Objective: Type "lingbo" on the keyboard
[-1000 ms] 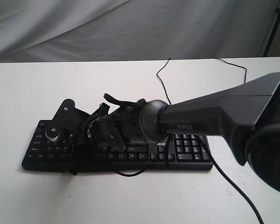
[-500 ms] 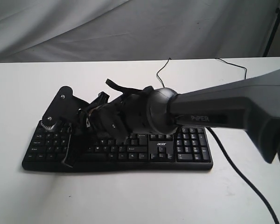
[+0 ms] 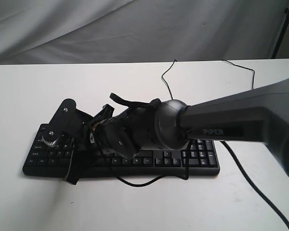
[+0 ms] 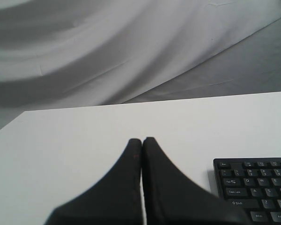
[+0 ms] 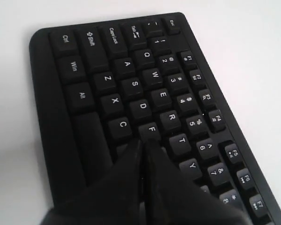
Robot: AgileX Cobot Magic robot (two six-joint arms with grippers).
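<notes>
Over the left half of the wide black plastic keyboard (image 5: 145, 93), the right pincer (image 5: 144, 146) has its two dark fingers pressed together with no gap between them. Their tips meet at the edge of the F key (image 5: 151, 129), close to C (image 5: 122, 125) and R (image 5: 170, 117). Whether they actually press a key cannot be told. Behind the pincer, the thick dark-grey right arm (image 3: 231, 120) with "PIPER" lettering reaches in from the right side of the exterior view. It crosses above the middle of the keyboard, and its bulky black wrist hides most of the letter keys there.

The left pincer (image 4: 142, 141) is likewise closed, fingers flat against each other and holding nothing. It hangs above bare white surface (image 4: 84, 131), apart from the keyboard, whose corner with the Tab and Caps Lock keys shows nearby in the left wrist view.

The keyboard lies flat on the white surface (image 3: 135, 211) at about the middle, its long side running left to right in the exterior view and the number pad (image 3: 198, 154) at the right end. A thin black cable (image 3: 166, 79) wanders from behind it toward the far edge of the surface. A thicker black cable (image 3: 253, 190) trails off toward the near right corner, and a loop of black wire (image 3: 135, 184) hangs in front of the keyboard's near edge. Grey draped cloth (image 3: 135, 29) forms the backdrop.
</notes>
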